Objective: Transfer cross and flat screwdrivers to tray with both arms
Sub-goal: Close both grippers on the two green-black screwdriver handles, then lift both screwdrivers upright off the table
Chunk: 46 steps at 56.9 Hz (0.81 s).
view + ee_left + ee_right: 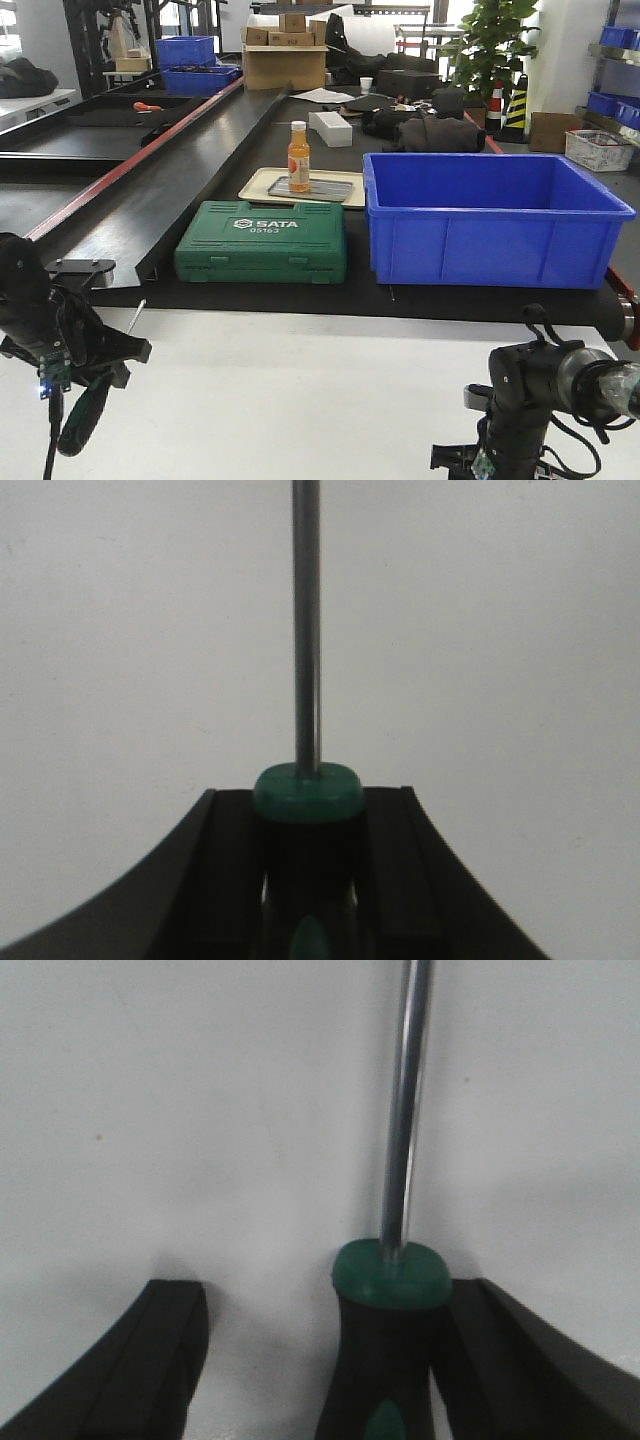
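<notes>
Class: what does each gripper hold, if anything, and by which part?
Left gripper grips one screwdriver by its handle. Right gripper holds nothing yet: it stands open around the handle of the second screwdriver.

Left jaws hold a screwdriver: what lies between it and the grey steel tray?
In the front view, a green SATA plastic tool case lies between the green-and-black-handled screwdriver and the shallow grey stainless-steel tray, with white tabletop before it.

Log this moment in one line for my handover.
left gripper shut on green-and-black-handled screwdriver | right gripper open around second screwdriver | grey steel tray no screwdrivers
</notes>
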Tool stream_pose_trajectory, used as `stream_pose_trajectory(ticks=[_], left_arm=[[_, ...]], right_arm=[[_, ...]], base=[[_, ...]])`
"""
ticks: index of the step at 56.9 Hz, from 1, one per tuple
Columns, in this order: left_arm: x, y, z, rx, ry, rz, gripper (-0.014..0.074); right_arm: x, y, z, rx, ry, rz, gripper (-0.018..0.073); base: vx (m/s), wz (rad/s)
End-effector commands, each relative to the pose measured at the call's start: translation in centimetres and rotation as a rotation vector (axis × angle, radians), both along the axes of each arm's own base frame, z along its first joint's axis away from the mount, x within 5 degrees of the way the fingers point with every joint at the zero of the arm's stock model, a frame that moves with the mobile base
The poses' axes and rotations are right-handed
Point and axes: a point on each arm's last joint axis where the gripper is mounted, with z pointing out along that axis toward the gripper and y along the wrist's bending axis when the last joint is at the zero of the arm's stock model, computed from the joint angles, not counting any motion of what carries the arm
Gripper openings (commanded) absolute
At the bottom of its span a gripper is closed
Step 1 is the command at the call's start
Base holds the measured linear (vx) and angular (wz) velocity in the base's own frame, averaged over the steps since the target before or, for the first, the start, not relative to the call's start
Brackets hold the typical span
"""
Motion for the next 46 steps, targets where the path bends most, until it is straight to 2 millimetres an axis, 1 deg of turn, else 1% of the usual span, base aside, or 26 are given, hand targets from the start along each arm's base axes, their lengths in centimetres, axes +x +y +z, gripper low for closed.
stream_pose_trajectory(ticks=[1,9,13,20,33,39,46], left_arm=[[-0.4,-0.3,3.7,-0.029,-0.133,0.007,-0.0004],[-0.4,-0.3,3.7,-0.029,-0.133,0.007,-0.0004],[-0.4,-0.3,3.7,-0.029,-0.133,0.007,-0.0004],[-0.4,-0.3,3.7,-0.029,-0.133,0.007,-0.0004],[-0.4,-0.3,3.8,-0.028,-0.134,0.005,-0.0004],[-0.4,-0.3,3.8,-0.018,-0.148,-0.012,-0.0004],[-0.3,-0.3,3.9,-0.021,-0.159,-0.004,-0.0004]], right_arm=[[0.4,-0.2,2.1,-0.003,-0.051,-0.002,0.0484],[0.3,-0.3,2.1,-0.011,-0.036,0.005,0.0434],[0.2,-0.3,2.1,-0.013,-0.031,0.015,0.0379],[0.2,-0.3,2.1,-0.015,-0.030,0.050,0.0262],[0.6,-0.9,2.3,-0.091,-0.057,0.134,-0.0017],[0.7,-1.3,3.1,-0.138,-0.079,0.194,-0.0014],[0.7,-1.7,5.5,-0.176,-0.139,0.237,-0.0011]], base=[[0.00,0.00],[0.00,0.00],[0.00,0.00],[0.00,0.00],[0.00,0.00],[0.00,0.00],[0.00,0.00]])
